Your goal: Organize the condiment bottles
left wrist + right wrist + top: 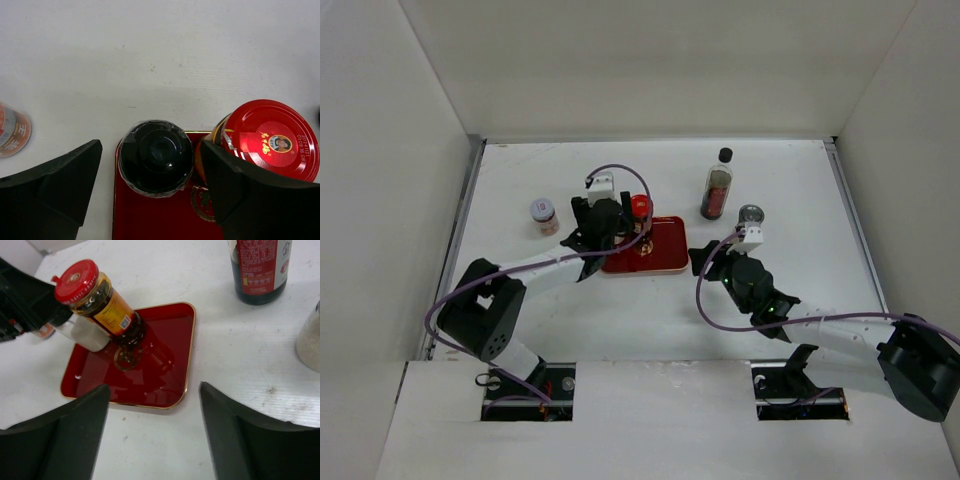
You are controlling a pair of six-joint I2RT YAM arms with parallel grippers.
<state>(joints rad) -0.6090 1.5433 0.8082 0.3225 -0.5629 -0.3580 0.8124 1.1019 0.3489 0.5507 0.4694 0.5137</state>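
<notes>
Where walls (pixel 650 60) enclose it, white table (pixel 620 310) seems speckled near tray (pixel 665 250).

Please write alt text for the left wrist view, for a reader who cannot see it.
Seen from above, a black-capped bottle stands on a red tray inside the open left pincer, beside a red-lidded jar.

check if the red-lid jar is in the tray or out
In. The jar stands with its base on the tray's red floor, inside the gold rim, beside the white bottle.
</notes>
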